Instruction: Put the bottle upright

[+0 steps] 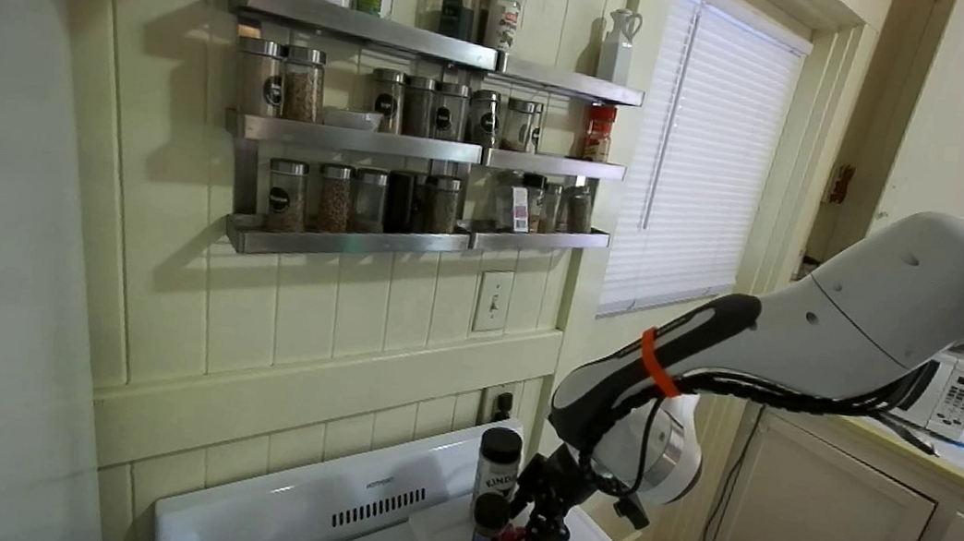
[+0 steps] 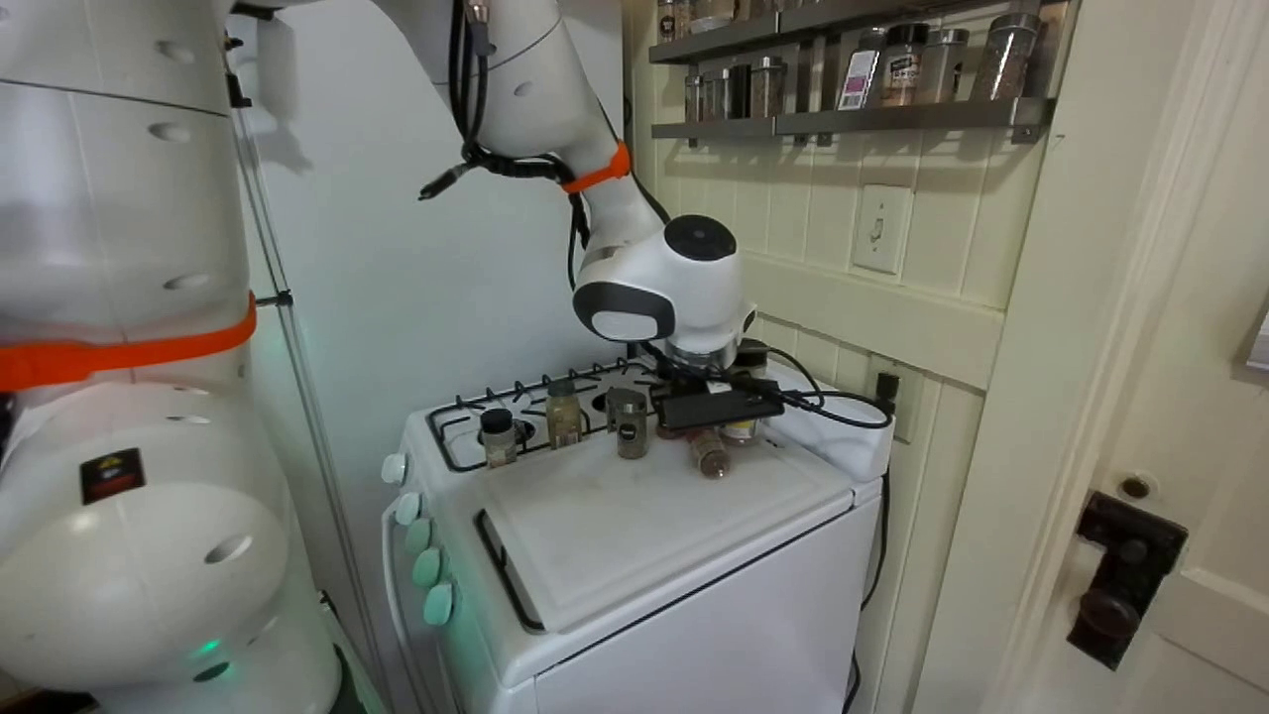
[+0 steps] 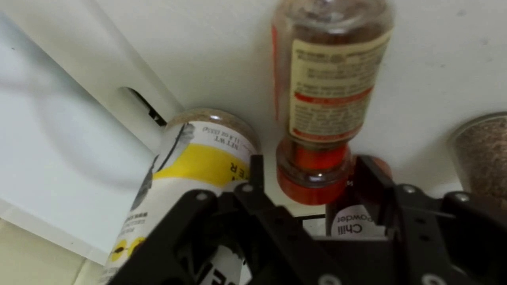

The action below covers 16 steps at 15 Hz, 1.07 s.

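- Bottle (image 3: 332, 91): upper middle of wrist view, on its side, red cap (image 3: 311, 194) toward frame bottom, base end cut by top edge. In an exterior view it's right of centre on the white stove cover (image 2: 644, 535), round base facing out. Dead flat or slightly tipped: can't tell.
- Gripper (image 3: 311, 170): jaws apart, a bit wider than the cap, one finger each side of it in wrist view. White sliver shows between cap and finger (image 3: 256, 172) at frame left, so nothing gripped. Finger height over the cap unclear.
- Step in hand, my read: lining up a grasp at the cap end; lift and turn not done yet.
- Cap looks nearer the finger at frame right, so a tiny nudge to frame right before closing, else the bottle likely rolls.
- Get low enough for the pads to pass the cap's widest line; a high pinch probably slips off.
- Tall bottle (image 3: 198, 174), lower left, just beside the fingers; chili powder bottle (image 3: 354, 221), lower middle, partly behind the gripper. Avoid side sweeps, could topple either.
- Glass jar (image 3: 487, 154), right edge: mind it when the wrist turns.
- Squeeze firmly, lift a little, swing base down, feel it sit flat, then release slowly. Smooth cap may pivot in the pads.
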Each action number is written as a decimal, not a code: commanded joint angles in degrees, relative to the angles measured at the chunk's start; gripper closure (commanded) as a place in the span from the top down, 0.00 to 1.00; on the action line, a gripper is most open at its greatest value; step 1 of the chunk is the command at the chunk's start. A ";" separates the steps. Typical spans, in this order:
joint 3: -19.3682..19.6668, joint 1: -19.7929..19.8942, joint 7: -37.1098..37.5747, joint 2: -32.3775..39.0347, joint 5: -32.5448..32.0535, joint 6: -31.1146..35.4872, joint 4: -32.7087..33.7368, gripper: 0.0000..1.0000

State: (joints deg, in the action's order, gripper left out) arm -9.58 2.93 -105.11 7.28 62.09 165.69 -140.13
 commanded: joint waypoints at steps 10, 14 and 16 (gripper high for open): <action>-1.59 0.55 -4.71 2.87 3.29 0.18 1.64 0.29; -1.50 0.60 -4.57 1.20 3.38 -0.02 0.29 0.25; -1.41 1.02 -5.03 -0.87 4.23 -0.92 -1.26 0.25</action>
State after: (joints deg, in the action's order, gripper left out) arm -10.55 2.99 -106.64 8.97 62.83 165.69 -139.35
